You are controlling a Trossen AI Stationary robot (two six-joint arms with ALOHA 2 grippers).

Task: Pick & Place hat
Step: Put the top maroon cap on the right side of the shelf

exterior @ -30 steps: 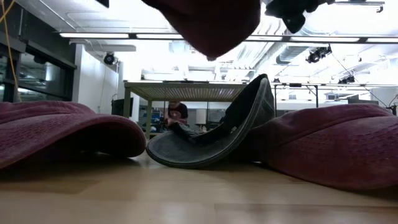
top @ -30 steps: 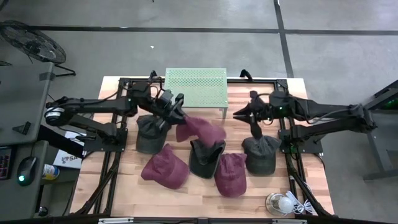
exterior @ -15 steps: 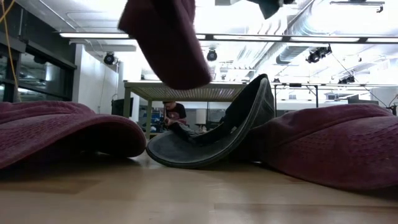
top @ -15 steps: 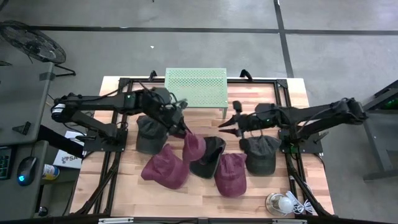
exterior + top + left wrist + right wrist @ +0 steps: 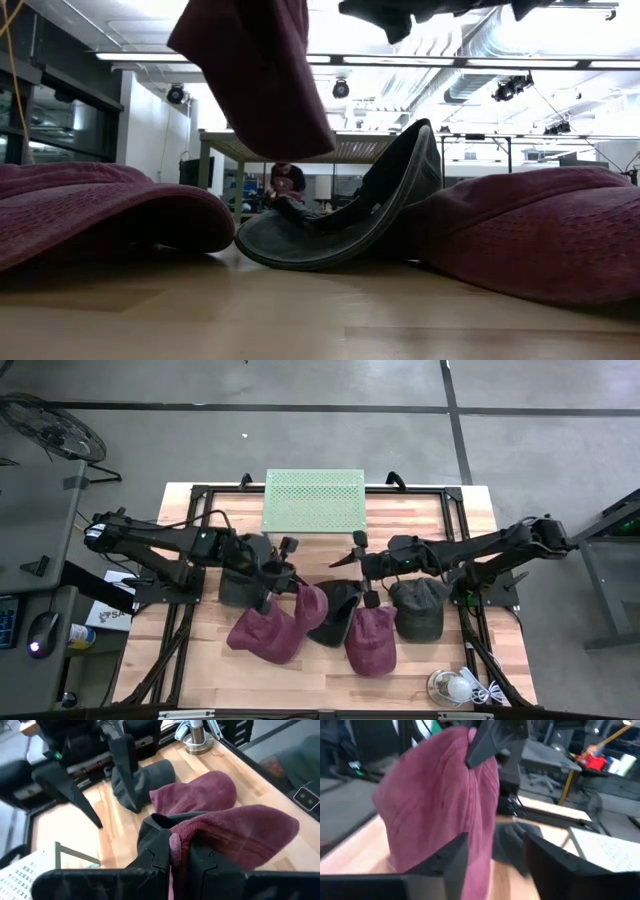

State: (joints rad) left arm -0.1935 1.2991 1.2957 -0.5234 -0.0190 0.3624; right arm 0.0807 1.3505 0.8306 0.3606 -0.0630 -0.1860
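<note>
The worktop carries six hats in total: three maroon and three dark. The maroon hats are one at lower left, one at lower centre and one hanging raised above the middle; the dark hats are one at left, one at centre and one at right. There is also one green perforated rack at upper centre, one lamp at lower right, and two arms.

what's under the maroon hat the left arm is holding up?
Held maroon hat, pinched by the left gripper, hangs over bare wood table beside the upturned dark hat. Directly beneath, the high view is blocked.
</note>
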